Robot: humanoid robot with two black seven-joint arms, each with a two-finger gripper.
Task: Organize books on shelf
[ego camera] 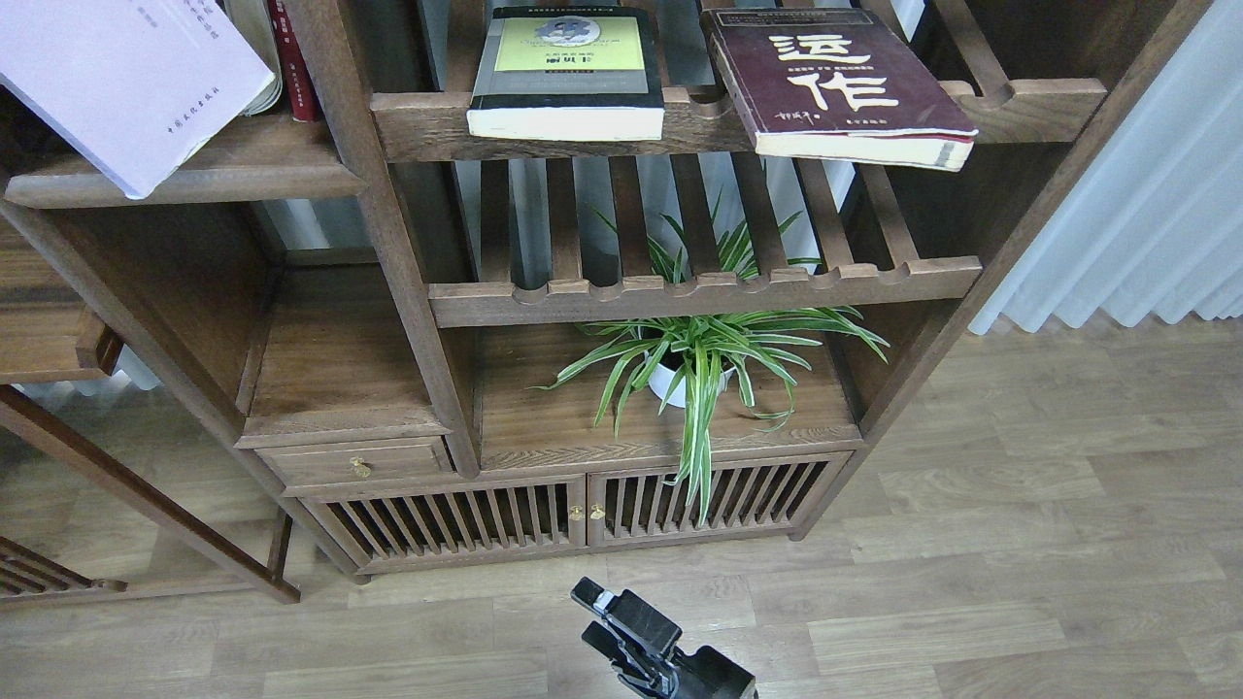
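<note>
The pale lavender-white book (117, 78) is at the top left, tilted, its lower corner over the front edge of the solid dark brown shelf (243, 170). What holds it is out of view; my left gripper does not show. The thick yellow-green and black book (568, 68) and the maroon book with cream characters (840, 83) lie flat on the upper slatted rack. My right gripper (612, 612) is low at the bottom centre, above the floor and empty; how far its fingers are open cannot be told.
A thin red-spined book (296, 68) and a book with fanned cream pages (260, 49) stand on the solid shelf behind the lavender book. A lower slatted rack (699, 291) hangs over a potted spider plant (694, 364). A white curtain (1146, 223) is at the right.
</note>
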